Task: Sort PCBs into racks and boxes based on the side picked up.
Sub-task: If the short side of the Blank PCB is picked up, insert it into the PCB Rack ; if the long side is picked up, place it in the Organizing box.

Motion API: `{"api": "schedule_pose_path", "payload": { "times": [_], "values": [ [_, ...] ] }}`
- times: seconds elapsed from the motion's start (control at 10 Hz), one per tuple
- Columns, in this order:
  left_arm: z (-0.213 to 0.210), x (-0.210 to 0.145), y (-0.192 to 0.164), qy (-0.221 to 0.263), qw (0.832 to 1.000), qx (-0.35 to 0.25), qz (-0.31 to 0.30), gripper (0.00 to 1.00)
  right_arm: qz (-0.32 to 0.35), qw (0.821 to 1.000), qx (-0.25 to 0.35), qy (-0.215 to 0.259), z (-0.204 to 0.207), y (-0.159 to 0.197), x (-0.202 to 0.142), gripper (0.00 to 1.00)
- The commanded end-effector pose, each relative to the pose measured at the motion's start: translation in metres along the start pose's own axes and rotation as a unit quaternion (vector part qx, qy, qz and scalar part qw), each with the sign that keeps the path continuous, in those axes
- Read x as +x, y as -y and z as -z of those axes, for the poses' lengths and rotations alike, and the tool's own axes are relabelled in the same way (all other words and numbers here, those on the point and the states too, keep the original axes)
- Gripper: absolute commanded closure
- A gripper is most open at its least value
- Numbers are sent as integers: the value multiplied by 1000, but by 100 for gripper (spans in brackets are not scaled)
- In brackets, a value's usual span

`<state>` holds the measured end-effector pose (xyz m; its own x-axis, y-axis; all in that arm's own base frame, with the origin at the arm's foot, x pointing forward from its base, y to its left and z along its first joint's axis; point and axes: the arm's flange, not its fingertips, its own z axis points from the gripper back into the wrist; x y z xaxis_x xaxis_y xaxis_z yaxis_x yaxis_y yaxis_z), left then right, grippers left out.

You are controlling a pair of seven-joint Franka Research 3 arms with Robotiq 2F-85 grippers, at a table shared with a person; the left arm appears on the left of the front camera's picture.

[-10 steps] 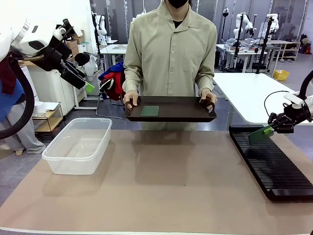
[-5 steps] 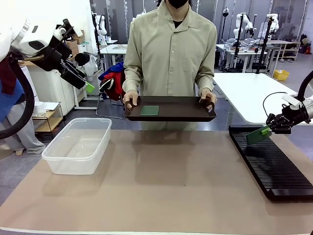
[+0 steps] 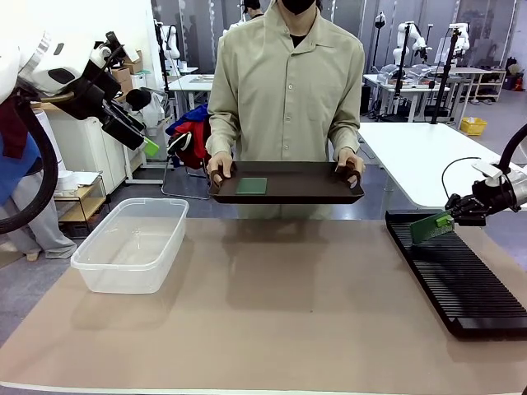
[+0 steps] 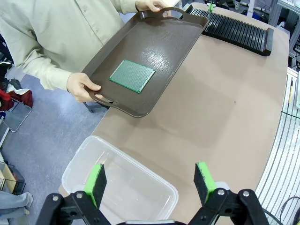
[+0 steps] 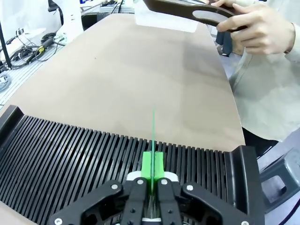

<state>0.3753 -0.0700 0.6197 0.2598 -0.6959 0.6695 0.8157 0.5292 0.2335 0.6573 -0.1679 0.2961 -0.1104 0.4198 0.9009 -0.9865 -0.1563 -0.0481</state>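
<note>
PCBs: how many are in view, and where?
2. One PCB lies flat on the brown tray; the second PCB is gripped edge-on by the right gripper at the black rack.

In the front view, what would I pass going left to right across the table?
Clear tub → brown tray held by the person, a green board on it → black slotted rack, the right fingers holding another green board over its far end.

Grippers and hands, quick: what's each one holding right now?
Left gripper: jaws open, empty.
Right gripper: shut on a PCB over the rack.
Person's hands: both hold the brown tray.
</note>
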Motion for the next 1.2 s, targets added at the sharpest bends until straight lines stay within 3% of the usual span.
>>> {"api": "schedule_pose_path", "payload": {
  "times": [0.0,0.5,1.1],
  "values": [
    [0,-2,-1,-3,1000,-6,7,0,36,999,-8,18,1,6,-1,98],
    [0,-2,-1,-3,1000,-6,7,0,83,996,-4,34,-7,6,-8,98],
    [0,-2,-1,-3,1000,-6,7,0,86,995,8,52,-13,4,-7,98]
  ]
}}
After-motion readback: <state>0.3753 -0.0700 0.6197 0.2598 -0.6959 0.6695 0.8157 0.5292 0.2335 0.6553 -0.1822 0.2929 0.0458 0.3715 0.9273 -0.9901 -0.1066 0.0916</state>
